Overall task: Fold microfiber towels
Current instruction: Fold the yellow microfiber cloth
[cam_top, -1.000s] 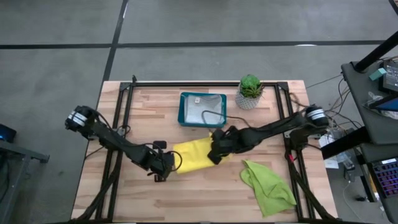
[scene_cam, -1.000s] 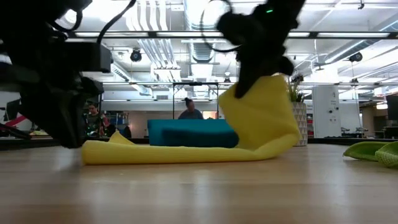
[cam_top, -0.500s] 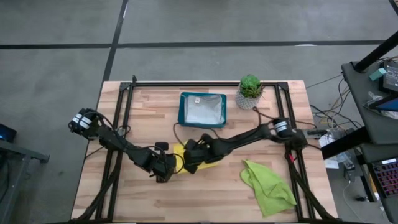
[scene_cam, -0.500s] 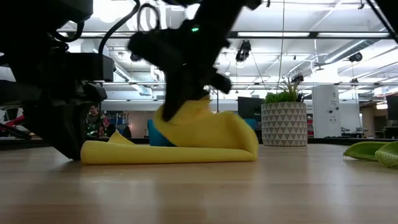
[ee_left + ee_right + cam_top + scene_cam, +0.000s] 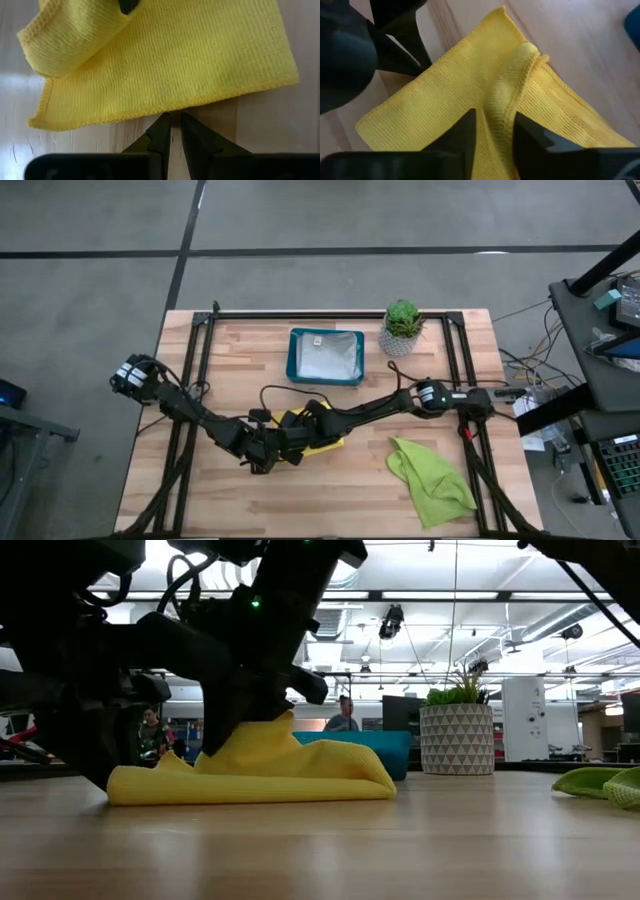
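A yellow microfiber towel [image 5: 325, 442] lies folded over on the table's middle, its fold toward the table's right [image 5: 385, 785]. My left gripper [image 5: 172, 120] stands at the towel's hem, fingers all but together. My right gripper [image 5: 495, 114] hovers low over the folded-over layer with its fingers apart. A raised ridge of that layer [image 5: 505, 95] runs between them and peaks under the gripper [image 5: 285, 722]. A lime green towel [image 5: 432, 478] lies crumpled at the near right. My left gripper comes steeply from above, and its fingertips [image 5: 162, 125] meet the towel's hem [image 5: 165, 111] where it lies flat on the wood. I cannot tell whether they pinch the hem or only stand against it. My right gripper slants down from the table's right, one finger on each side of the raised ridge [image 5: 502, 107]. Whether the fingers touch it I cannot tell.
A teal tray [image 5: 296, 365] holding a pale cloth sits at the far middle. A potted plant [image 5: 402, 326] stands to its right. Black frame rails [image 5: 195, 370] run along both sides of the table.
My right gripper has gone down and toward the table's left edge, carrying the towel's lifted right end over the lower layer. The towel now lies doubled, its left end still where it was. My left gripper has kept still.
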You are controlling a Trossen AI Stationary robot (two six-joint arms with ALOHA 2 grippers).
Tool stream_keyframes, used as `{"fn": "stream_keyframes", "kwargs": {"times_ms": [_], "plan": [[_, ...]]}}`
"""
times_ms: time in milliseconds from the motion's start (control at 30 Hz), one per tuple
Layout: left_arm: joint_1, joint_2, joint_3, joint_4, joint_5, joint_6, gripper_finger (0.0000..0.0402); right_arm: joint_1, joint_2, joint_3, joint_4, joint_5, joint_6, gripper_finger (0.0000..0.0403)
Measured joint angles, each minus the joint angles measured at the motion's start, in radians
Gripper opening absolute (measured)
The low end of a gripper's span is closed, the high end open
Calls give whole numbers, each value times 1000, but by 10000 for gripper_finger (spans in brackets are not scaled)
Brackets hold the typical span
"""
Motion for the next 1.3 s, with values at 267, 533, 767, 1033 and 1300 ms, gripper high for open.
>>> {"fn": "stream_keyframes", "kwargs": {"times_ms": [267, 533, 767, 1033, 1300], "plan": [[-13, -2, 0, -1, -3, -1, 31, 2, 1, 4, 12, 4, -22, 182], [-46, -73, 10, -83, 8, -11, 31, 8, -21, 4, 18, 6, -45, 247], [-74, -195, 12, -215, -1, -91, 31, 35, -75, 5, 38, 3, -145, 267], [-112, -239, -4, -180, -16, -107, 31, 84, -193, -18, -107, 5, -375, 256], [-149, -200, -28, -41, -42, -105, 31, 74, -315, -230, -133, 5, -460, 239]]}}
